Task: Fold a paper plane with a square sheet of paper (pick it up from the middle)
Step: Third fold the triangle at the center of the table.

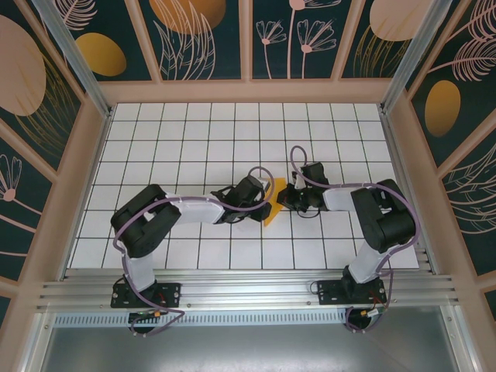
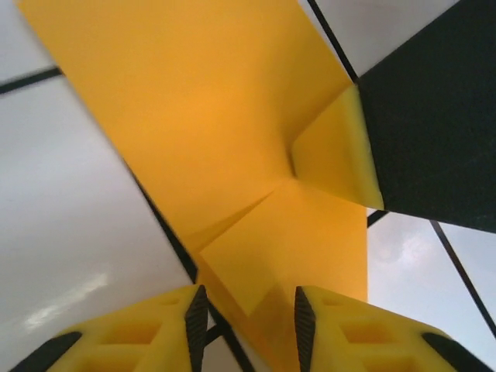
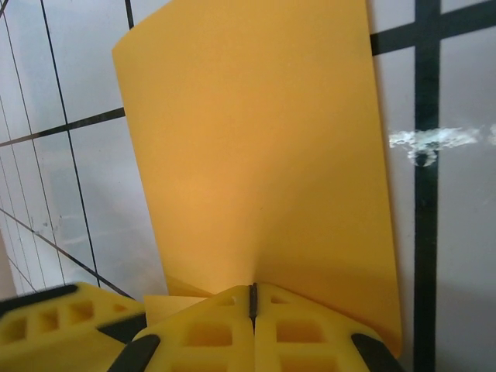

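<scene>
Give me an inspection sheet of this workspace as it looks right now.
Surface: white gridded table.
Job's things: orange-yellow paper sheet, partly folded with creases showing, between the two pincers.
Clutter: nothing seen.
Grippers: left pincer open, paper edge in its gap; right pincer shut on the sheet.
Cables: purple cables looping along both arms.
Surroundings: dark floral wall panels in a pale frame.

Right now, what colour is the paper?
Plain orange-yellow paper, clearest in the right wrist view.
</scene>
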